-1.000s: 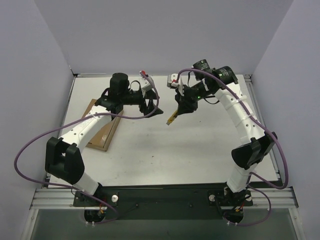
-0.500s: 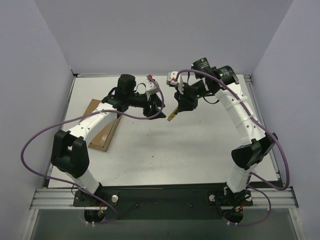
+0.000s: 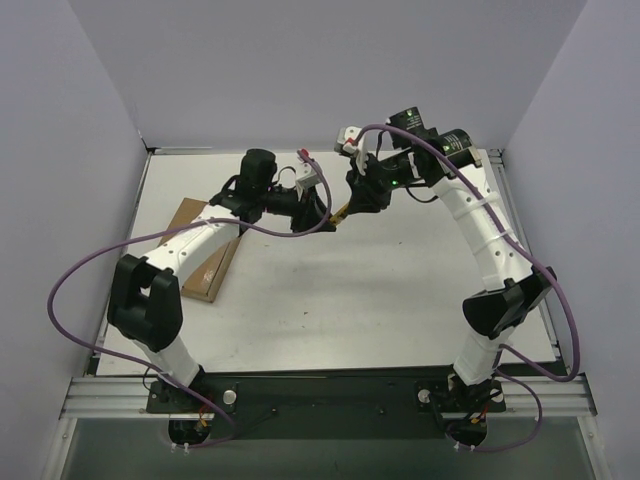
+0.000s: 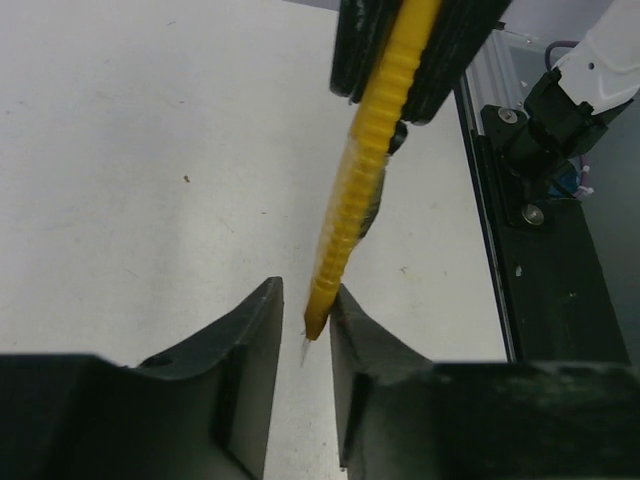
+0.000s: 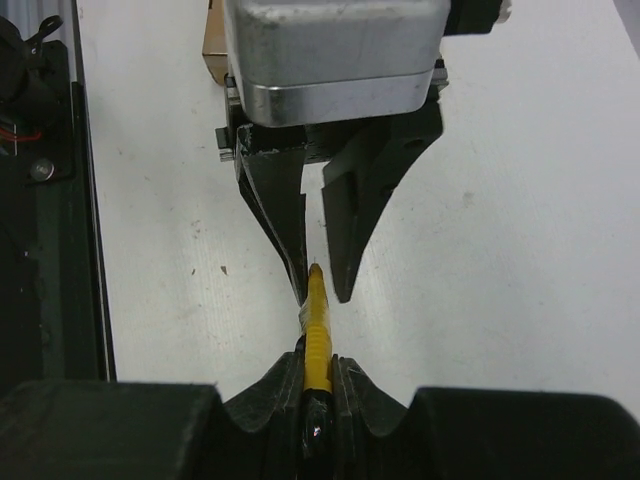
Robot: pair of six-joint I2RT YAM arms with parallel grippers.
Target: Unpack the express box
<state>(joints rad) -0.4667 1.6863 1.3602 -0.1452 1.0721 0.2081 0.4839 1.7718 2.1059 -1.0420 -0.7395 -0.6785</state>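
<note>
Two pincers face tip-to-tip above the tabletop (image 3: 380, 290), toward 12 o'clock from centre. Right pincer (image 5: 318, 372) is clamped on a yellow ribbed tool (image 4: 355, 200), its point sitting btwn the fingers of the left pincer (image 4: 305, 310), which stand apart w/ a gap showing. Express box (image 3: 210, 275) lies flat at approx. 9 o'clock, partly under left arm.

express box (image 3: 205, 274), flat plain brown cardboard mailer, looks closed, lying flat and slightly skewed on the counter (image 3: 400, 290), well left of the left tool (image 3: 323, 222), partly hidden under the left arm (image 3: 195, 243)
</note>
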